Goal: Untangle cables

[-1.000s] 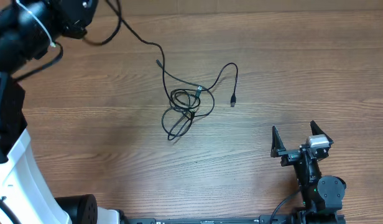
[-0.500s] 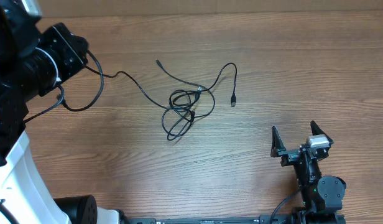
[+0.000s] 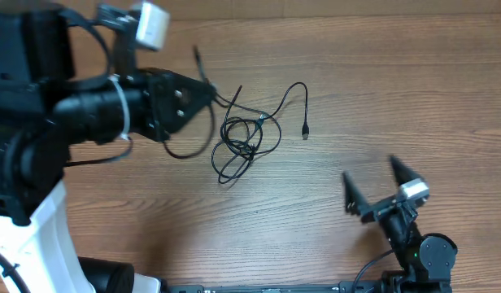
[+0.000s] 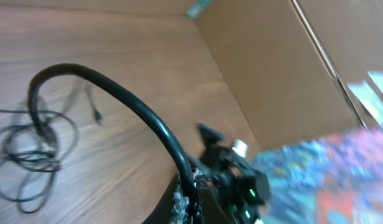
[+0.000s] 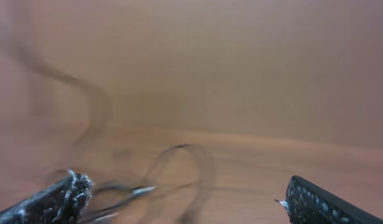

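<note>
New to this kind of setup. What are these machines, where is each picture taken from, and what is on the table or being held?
This is a two-armed robot at a wooden table. One picture looks down from above. The other two come from a camera on each wrist, so each shows that arm's own fingers. A tangle of thin black cables lies mid-table. The left gripper, at the upper left, is shut and seems to pinch one strand that leads to the tangle. The right gripper, at the lower right, is wide open and holds nothing.
</note>
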